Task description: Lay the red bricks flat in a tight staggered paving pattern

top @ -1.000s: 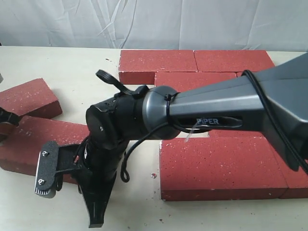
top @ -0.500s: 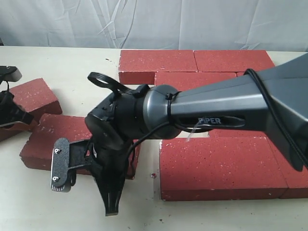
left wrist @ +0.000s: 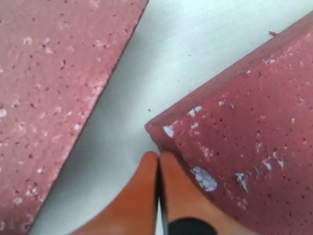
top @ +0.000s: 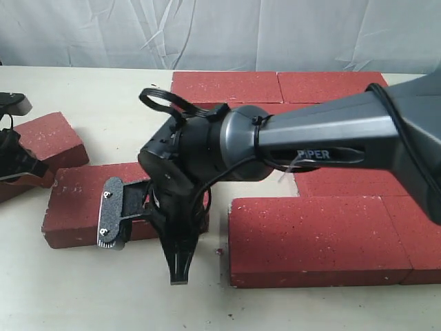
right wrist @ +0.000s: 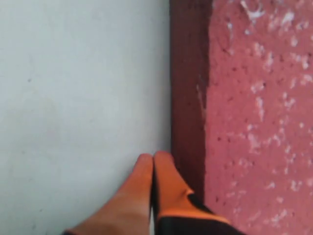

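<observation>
**Right pincer** (top: 178, 273): is being held closed on nothing, its orange fingertips (right wrist: 142, 181) being pressed together. It is being pointed down at the pale table (top: 83, 296) and is being carried by a dark grey arm (top: 331, 148) lettered PIPER.

**Loose brick** (top: 79, 196): one of the red bricks, lying flat. Its near end is being hidden behind the right pincer's body, and the rest is being shown on the side of the black wrist plate (top: 112, 215).

**Front paved brick** (top: 310, 238): lying flat, near the right pincer's tip on the opposite side, with a strip of table being left between them.

**Brick side face** (right wrist: 188, 98): is being shown just beside the right pincer's fingertips. Contact cannot be told, nor which brick it belongs to.

**Back-row bricks** (top: 224, 86) (top: 331, 86): lying beyond the arm, end to end and touching.

**Corner brick** (top: 413, 234): is being butted against the front paved brick, on the end away from the right pincer.

**Left pincer** (left wrist: 159, 164): is being held closed and empty, its fingertips (left wrist: 144, 181) being set at the chipped whitish corner of a brick (left wrist: 244, 147). A second brick (left wrist: 49, 98) is lying across a strip of table, apart from the tips.

**Far loose brick** (top: 48, 141): lying flat, well apart from the right pincer, beyond the loose brick.
</observation>
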You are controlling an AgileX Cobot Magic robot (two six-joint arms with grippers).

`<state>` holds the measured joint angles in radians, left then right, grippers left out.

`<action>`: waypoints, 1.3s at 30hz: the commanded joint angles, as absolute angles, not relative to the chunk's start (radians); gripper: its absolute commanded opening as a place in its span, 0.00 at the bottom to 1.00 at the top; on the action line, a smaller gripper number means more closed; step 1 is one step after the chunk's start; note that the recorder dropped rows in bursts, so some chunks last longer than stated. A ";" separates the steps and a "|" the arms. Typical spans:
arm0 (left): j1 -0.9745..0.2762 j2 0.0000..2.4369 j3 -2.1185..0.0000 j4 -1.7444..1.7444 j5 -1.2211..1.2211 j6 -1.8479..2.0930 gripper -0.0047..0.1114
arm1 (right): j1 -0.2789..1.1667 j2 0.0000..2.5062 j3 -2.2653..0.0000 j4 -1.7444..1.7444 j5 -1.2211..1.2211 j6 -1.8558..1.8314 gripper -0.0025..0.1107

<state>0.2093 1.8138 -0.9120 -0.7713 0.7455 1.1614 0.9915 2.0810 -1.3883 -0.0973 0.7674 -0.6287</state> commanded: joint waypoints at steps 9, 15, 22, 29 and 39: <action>0.258 1.758 -0.933 -0.559 0.851 0.929 0.04 | 0.703 1.847 -1.309 0.066 0.763 -0.638 0.01; 0.251 1.765 -0.898 -0.642 0.828 1.016 0.04 | 0.552 1.881 -1.304 0.306 0.704 -0.722 0.01; 0.194 1.837 -0.900 -0.637 0.802 1.021 0.04 | 0.548 1.963 -1.304 0.347 0.644 -0.810 0.01; 0.186 1.839 -0.925 -0.653 0.800 1.013 0.04 | 0.548 2.010 -1.323 0.368 0.619 -0.817 0.01; 0.149 1.861 -0.934 -0.672 0.747 1.040 0.04 | 0.548 2.019 -1.323 0.405 0.569 -0.820 0.01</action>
